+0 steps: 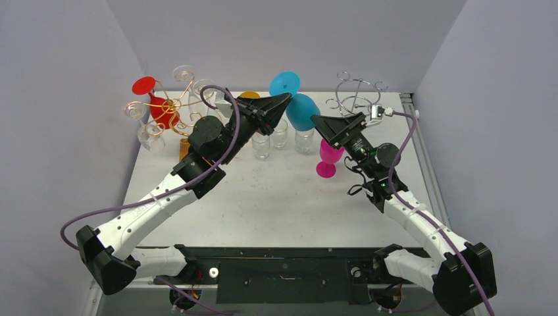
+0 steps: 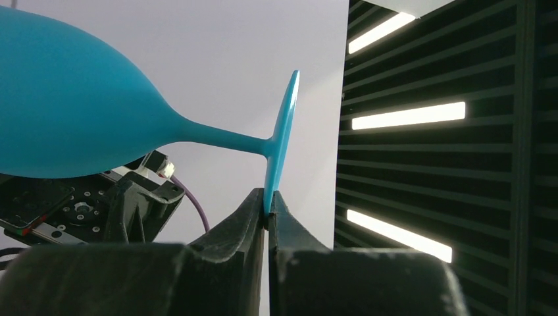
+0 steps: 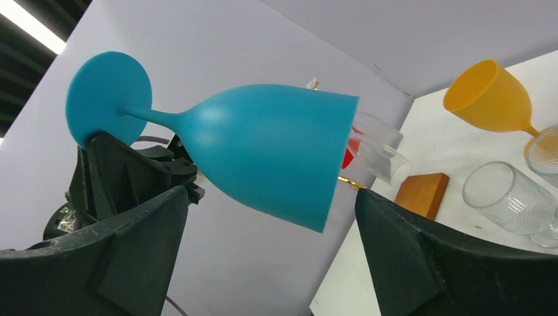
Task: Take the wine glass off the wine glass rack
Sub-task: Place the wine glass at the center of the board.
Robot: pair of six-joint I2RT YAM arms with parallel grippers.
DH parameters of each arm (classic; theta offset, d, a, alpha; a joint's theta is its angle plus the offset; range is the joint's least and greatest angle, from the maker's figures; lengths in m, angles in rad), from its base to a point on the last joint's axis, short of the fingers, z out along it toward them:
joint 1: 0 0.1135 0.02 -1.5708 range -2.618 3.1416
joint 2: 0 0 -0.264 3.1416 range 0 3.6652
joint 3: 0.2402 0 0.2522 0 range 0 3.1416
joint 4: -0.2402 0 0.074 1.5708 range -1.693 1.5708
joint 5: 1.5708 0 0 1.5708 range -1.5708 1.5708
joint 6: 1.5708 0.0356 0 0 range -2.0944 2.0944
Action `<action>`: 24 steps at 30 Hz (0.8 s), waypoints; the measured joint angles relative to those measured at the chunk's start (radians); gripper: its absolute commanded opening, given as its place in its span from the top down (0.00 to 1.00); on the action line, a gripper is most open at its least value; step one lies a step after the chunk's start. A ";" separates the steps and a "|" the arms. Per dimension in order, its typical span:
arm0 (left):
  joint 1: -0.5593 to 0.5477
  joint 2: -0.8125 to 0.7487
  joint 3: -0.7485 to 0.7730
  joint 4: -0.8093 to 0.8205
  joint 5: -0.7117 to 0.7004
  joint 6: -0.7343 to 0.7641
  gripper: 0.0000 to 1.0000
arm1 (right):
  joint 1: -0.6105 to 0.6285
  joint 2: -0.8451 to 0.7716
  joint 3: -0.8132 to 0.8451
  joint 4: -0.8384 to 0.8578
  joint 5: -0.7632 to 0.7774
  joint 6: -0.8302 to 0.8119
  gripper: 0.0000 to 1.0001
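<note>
Pale grey walls closed in a white table (image 1: 276,197), and the action sat in mid-air above its far half. The left gripper (image 2: 266,205) was clamped fully shut on the rim of the foot of the teal wine glass (image 2: 79,112), with the thin disc caught edge-on between the two pads. That pinch alone carried the glass, which hung nearly upside down. The right gripper (image 3: 268,197) was spread as wide as it goes, one finger on either side of the bowl with clear gaps showing, so it held nothing. This looked like a handover set-up: a pinch on the foot's edge is a weak hold, and the open jaws seemed placed to take the broader bowl. The glass was already off any rack. It hung between the copper rack (image 1: 168,104) at the left rear, which carried a red glass (image 1: 143,85) and some clear ones, and the silver rack (image 1: 359,97) at the right rear. Below it stood clear tumblers (image 1: 279,135) and a pink glass (image 1: 327,158).
</note>
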 measured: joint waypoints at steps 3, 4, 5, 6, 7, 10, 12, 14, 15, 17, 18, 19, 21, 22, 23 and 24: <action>-0.006 0.010 0.003 0.014 0.011 -0.014 1.00 | 0.000 0.021 0.000 0.078 -0.016 0.018 0.10; -0.007 0.011 0.003 0.018 0.014 -0.018 1.00 | 0.000 0.027 0.000 0.100 -0.022 0.025 0.11; -0.007 0.012 0.003 0.024 0.018 -0.023 1.00 | 0.000 0.033 0.000 0.125 -0.034 0.031 0.11; -0.007 0.012 0.003 0.034 0.024 -0.031 1.00 | 0.000 0.038 0.000 0.145 -0.041 0.035 0.12; -0.008 0.012 0.003 0.044 0.027 -0.036 1.00 | 0.000 0.042 0.000 0.161 -0.048 0.041 0.13; -0.010 0.012 0.003 0.076 0.035 -0.051 1.00 | 0.000 0.059 0.003 0.234 -0.078 0.065 0.17; -0.014 0.012 0.003 0.097 0.041 -0.063 1.00 | 0.000 0.071 0.010 0.287 -0.097 0.090 0.21; -0.016 0.012 0.000 0.121 0.049 -0.073 1.00 | 0.000 0.084 0.021 0.338 -0.113 0.114 0.28; -0.017 0.010 -0.003 0.137 0.051 -0.080 0.99 | 0.000 0.087 0.024 0.359 -0.117 0.127 0.34; -0.017 0.003 -0.012 0.161 0.053 -0.091 0.93 | -0.002 0.089 0.025 0.393 -0.122 0.143 0.47; -0.017 -0.003 -0.018 0.172 0.054 -0.093 0.89 | -0.004 0.089 0.026 0.404 -0.124 0.152 0.51; -0.018 -0.010 -0.023 0.179 0.055 -0.095 0.84 | -0.005 0.089 0.026 0.414 -0.126 0.158 0.62; -0.018 -0.025 -0.035 0.187 0.056 -0.092 0.78 | -0.005 0.089 0.031 0.427 -0.127 0.169 0.79; -0.018 -0.033 -0.041 0.184 0.059 -0.089 0.76 | -0.005 0.089 0.033 0.436 -0.128 0.177 0.85; -0.018 -0.040 -0.049 0.186 0.057 -0.087 0.72 | -0.005 0.087 0.035 0.447 -0.129 0.186 0.97; -0.014 -0.047 -0.058 0.184 0.061 -0.084 0.70 | -0.006 0.080 0.040 0.452 -0.128 0.189 1.00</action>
